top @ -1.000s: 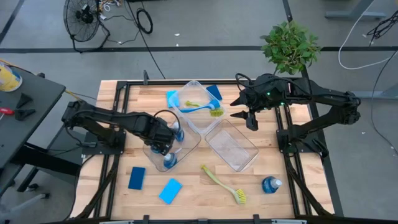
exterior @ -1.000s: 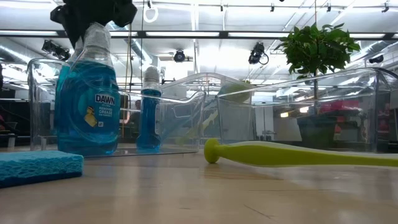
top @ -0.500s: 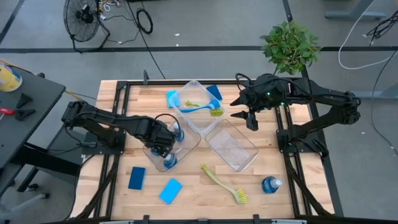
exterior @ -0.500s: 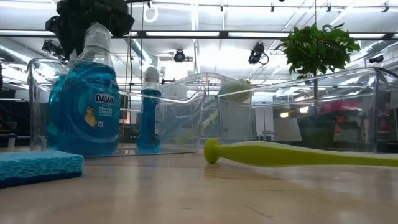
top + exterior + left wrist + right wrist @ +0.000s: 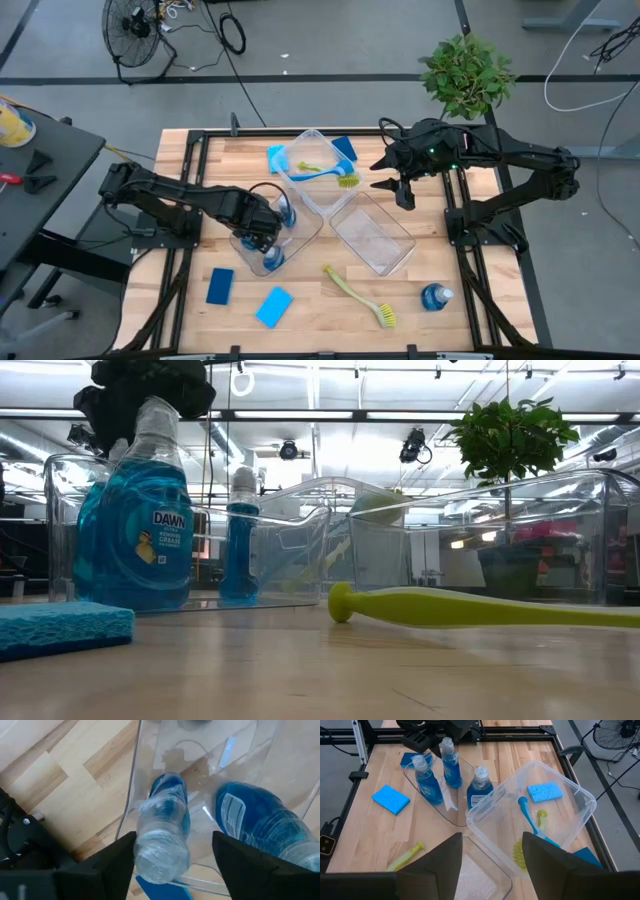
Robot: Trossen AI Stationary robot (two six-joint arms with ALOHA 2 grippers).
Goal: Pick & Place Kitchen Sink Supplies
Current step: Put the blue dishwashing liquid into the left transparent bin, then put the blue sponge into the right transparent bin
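My left gripper (image 5: pixel 262 232) hangs over the left clear bin (image 5: pixel 300 232), its two dark fingers (image 5: pixel 112 865) spread wide on either side of a small bottle's clear ribbed cap (image 5: pixel 161 856), not touching it. Three such bottles of blue liquid stand in that bin: the one under my fingers (image 5: pixel 425 782), a second (image 5: pixel 451 765) just beside it, and a third (image 5: pixel 479 785) nearer the middle of the table. Their bodies are smooth, rounded clear plastic, and one shows a printed label (image 5: pixel 168 538) in the low view.

My right gripper (image 5: pixel 400 190) hovers a little right of centre, to the right of the far bin (image 5: pixel 312 140); its fingers are spread too, holding nothing.

The far bin holds a blue brush (image 5: pixel 527 817), a yellow-green brush and a flat light-blue sponge (image 5: pixel 544 791). A dark-blue sponge (image 5: pixel 345 147) shows at that bin's far right corner; whether it lies inside I cannot tell.

On the bare wooden table (image 5: pixel 310 305), near side, lie a dark-blue sponge (image 5: pixel 220 285), a porous light-blue sponge (image 5: pixel 274 307) and a long yellow-green brush (image 5: pixel 358 296), and a fourth bottle (image 5: pixel 435 297) stands upright, near right.
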